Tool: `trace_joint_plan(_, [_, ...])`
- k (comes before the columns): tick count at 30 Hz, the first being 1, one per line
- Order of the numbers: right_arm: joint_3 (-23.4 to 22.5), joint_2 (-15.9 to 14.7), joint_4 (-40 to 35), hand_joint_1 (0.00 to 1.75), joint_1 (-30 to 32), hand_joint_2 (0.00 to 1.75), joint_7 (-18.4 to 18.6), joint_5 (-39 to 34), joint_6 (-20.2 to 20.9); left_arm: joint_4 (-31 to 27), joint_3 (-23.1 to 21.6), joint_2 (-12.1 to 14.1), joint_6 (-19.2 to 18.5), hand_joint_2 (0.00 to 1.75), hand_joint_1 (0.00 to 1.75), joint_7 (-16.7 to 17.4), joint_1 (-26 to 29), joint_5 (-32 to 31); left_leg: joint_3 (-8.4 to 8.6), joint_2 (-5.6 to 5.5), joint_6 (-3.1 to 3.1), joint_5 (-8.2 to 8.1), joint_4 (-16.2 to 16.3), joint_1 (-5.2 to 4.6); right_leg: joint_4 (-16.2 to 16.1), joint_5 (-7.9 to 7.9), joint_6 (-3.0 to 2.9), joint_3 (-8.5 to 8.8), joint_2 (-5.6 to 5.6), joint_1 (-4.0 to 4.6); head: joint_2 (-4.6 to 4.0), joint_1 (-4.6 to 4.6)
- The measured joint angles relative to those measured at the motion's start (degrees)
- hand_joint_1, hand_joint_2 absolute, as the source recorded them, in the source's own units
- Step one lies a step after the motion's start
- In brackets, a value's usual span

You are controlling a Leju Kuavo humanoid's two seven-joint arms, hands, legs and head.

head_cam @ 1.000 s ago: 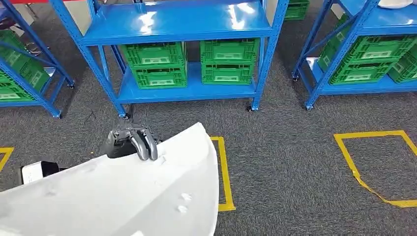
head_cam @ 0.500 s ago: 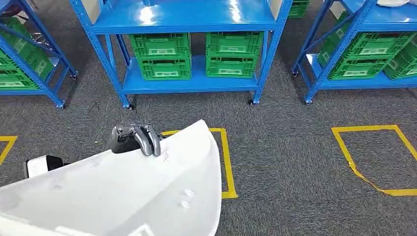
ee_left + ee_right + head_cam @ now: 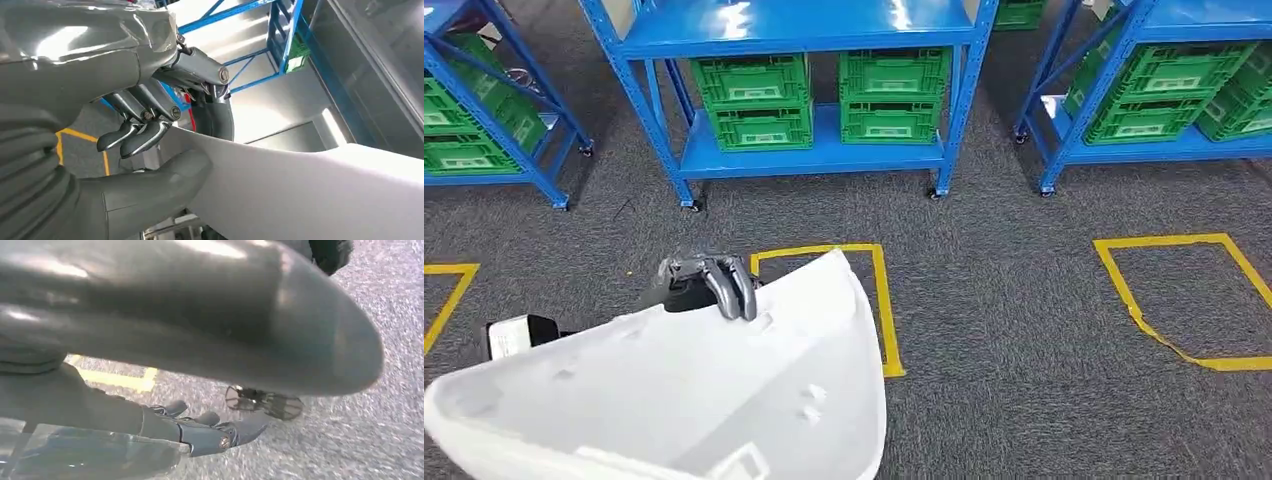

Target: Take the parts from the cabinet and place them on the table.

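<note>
Left hand (image 3: pixel 704 283): dark fingers (image 3: pixel 135 137) hooked over top edge of white moulded panel (image 3: pixel 694 400), thumb (image 3: pixel 165 185) pressed under same edge, pinching it. Right hand (image 3: pixel 200 432): fingers part curled, apart, holding nothing, above grey carpet (image 3: pixel 1024 340). One panel, carried low before body. Beyond: three blue shelving racks (image 3: pixel 824 160); middle rack holds four green crates (image 3: pixel 892 98), two stacks of two. Three yellow tape squares (image 3: pixel 1174 300) on carpet.

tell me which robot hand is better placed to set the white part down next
Left, probably. The left robot hand already grips the white part at its far edge, fingers over it and thumb under. The right robot hand sits above the carpet, holding nothing.
</note>
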Motion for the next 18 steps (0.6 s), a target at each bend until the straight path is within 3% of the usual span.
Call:
trace_joint_plan(1, [-0.09, 0.17, 0.00, 0.00, -0.01, 0.00, 0.04, -0.02, 0.02, 0.00, -0.15, 0.02, 0.00, 1.75, 1.75, 0.02, -0.08, 0.02, 4.06, -0.04, 0.05, 0.94, -5.18, 0.12, 0.03, 0.61, 0.27, -0.59, 0.08, -0.01, 0.00, -0.04])
trace_joint_plan(2, [-0.20, 0.24, 0.00, 0.00, 0.00, 0.00, 0.04, -0.07, 0.04, 0.00, -0.24, 0.02, 0.00, 1.75, 1.75, 0.02, -0.27, 0.02, 8.41, -0.18, 0.21, -0.45, -10.80, 0.14, 0.05, 1.10, 0.68, -0.75, 0.15, 0.02, 0.00, -0.04])
trace_joint_plan(3, [-0.31, 0.33, 0.00, 0.00, 0.02, 0.00, 0.04, -0.11, 0.07, -0.02, -0.33, 0.00, 0.00, 1.75, 1.75, 0.04, -0.50, 0.04, 11.66, -0.33, 0.40, -2.51, -16.10, -0.21, 0.08, 1.61, 1.05, -0.98, 0.22, 0.33, 0.00, 0.02])
trace_joint_plan(4, [-0.37, 0.33, 0.00, 0.00, 0.03, 0.00, 0.04, -0.13, 0.09, -0.07, -0.35, 0.02, 0.00, 1.75, 1.75, 0.04, -0.57, 0.22, 11.76, -0.26, 0.65, -2.85, -16.74, -0.41, -0.30, 2.41, 1.53, -0.94, 0.19, 0.22, 0.00, 0.20])
trace_joint_plan(6, [-0.44, 0.42, 0.00, 0.00, 0.04, 0.00, 0.04, -0.15, 0.17, -0.09, -0.41, 0.09, 0.00, 1.75, 1.75, 0.07, -0.63, 0.33, 10.72, -0.30, 1.54, -1.80, -16.59, -0.90, -1.06, 3.94, 2.46, -1.15, 0.21, -0.09, 0.00, -0.04])
trace_joint_plan(7, [-0.46, 0.46, 0.07, 0.00, 0.24, 0.00, 0.07, -0.15, 0.20, -0.07, -0.50, 0.09, 0.00, 1.75, 1.75, 0.13, -0.65, 0.31, 9.60, 0.00, 2.44, -0.51, -17.33, -0.43, -1.11, 4.04, 2.72, -1.69, 0.17, -0.10, 0.00, 0.00])
trace_joint_plan(8, [-0.50, 0.50, 0.07, 0.00, 0.27, 0.00, 0.09, -0.15, 0.31, -0.04, -0.59, 0.09, 0.00, 1.75, 1.75, 0.13, -0.74, 0.33, 8.83, 0.18, 2.95, 0.35, -17.36, -0.60, 0.01, 1.81, 2.16, -2.59, 0.18, -0.24, 0.00, -0.02])
trace_joint_plan(9, [-0.52, 0.57, 0.07, 0.00, 0.27, 0.00, 0.09, -0.13, 0.33, -0.04, -0.61, 0.04, 0.00, 1.75, 1.75, 0.13, -0.76, 0.35, 7.63, 0.19, 3.57, 1.25, -17.34, -0.75, 2.76, -1.78, 1.37, -3.63, 0.21, -0.17, 0.00, 0.35])
trace_joint_plan(10, [-0.52, 0.57, 0.07, 0.00, 0.32, 0.00, 0.11, -0.11, 0.33, -0.04, -0.63, 0.02, 0.02, 1.75, 1.75, 0.13, -0.71, 0.35, 6.90, 0.17, 3.70, 2.21, -17.31, -0.94, 7.09, -5.54, 0.87, -4.64, 0.22, -0.11, 0.00, 0.46])
trace_joint_plan(11, [-0.57, 0.55, 0.07, 0.00, 0.29, 0.00, 0.11, -0.15, 0.33, -0.04, -0.74, 0.02, 0.00, 1.75, 1.75, 0.13, -0.71, 0.33, 5.58, 0.18, 3.82, 3.21, -17.25, -1.22, 12.38, -8.49, 0.82, -5.69, 0.26, -0.04, 0.00, 0.48])
trace_joint_plan(12, [-0.57, 0.55, 0.07, 0.00, 0.26, 0.00, 0.11, -0.15, 0.33, -0.02, -0.85, 0.02, 0.00, 1.75, 1.75, 0.15, -0.68, 0.33, 4.45, 0.21, 3.90, 4.08, -17.16, -1.44, 16.56, -9.46, 1.23, -6.20, 0.26, -0.04, 0.00, 0.53])
trace_joint_plan(13, [-0.59, 0.55, 0.07, 0.00, 0.23, 0.00, 0.11, -0.15, 0.33, -0.02, -0.94, 0.04, 0.00, 1.75, 1.75, 0.18, -0.65, 0.33, 3.33, 0.26, 3.94, 4.93, -17.10, -1.62, 19.07, -8.83, 1.88, -5.89, 0.26, -0.04, 0.00, 0.50])
trace_joint_plan(14, [-0.61, 0.55, 0.07, 0.00, 0.24, 0.00, 0.11, -0.15, 0.33, 0.00, -0.98, 0.04, 0.00, 1.75, 1.75, 0.17, -0.65, 0.33, 2.25, 0.30, 3.92, 5.69, -17.01, -1.71, 19.00, -7.13, 2.61, -4.57, 0.26, -0.03, 0.00, 0.50])
trace_joint_plan(15, [-0.63, 0.55, 0.07, 0.00, 0.25, 0.00, 0.11, -0.15, 0.33, 0.00, -1.05, 0.04, 0.00, 1.75, 1.75, 0.18, -0.65, 0.33, 1.20, 0.30, 3.85, 6.41, -16.81, -1.78, 16.85, -5.22, 3.16, -2.18, 0.25, 0.00, 0.00, 0.52])
trace_joint_plan(16, [-0.66, 0.52, 0.07, 0.00, 0.19, 0.00, 0.11, -0.15, 0.33, 0.00, -1.09, 0.07, 0.00, 1.75, 1.75, 0.18, -0.66, 0.33, -0.01, 0.28, 3.67, 7.13, -16.42, -1.81, 12.22, -4.03, 3.24, 1.56, 0.25, 0.09, 0.00, 0.52])
trace_joint_plan(17, [-0.68, 0.46, 0.07, 0.00, 0.03, 0.00, 0.11, -0.15, 0.33, -0.02, -1.11, 0.05, 0.00, 1.75, 1.75, 0.18, -0.68, 0.33, -0.79, 0.26, 3.48, 7.71, -15.83, -1.81, 6.33, -4.90, 2.66, 5.98, 0.25, 0.20, 0.00, 0.52])
trace_joint_plan(18, [-0.68, 0.35, 0.07, 0.00, -0.10, 0.00, 0.11, -0.15, 0.33, -0.04, -1.09, 0.02, 0.00, 1.75, 1.75, 0.18, -0.69, 0.33, -1.57, 0.21, 3.15, 8.00, -15.19, -2.05, -0.21, -7.01, 1.91, 10.60, 0.24, 0.67, 0.00, 0.57])
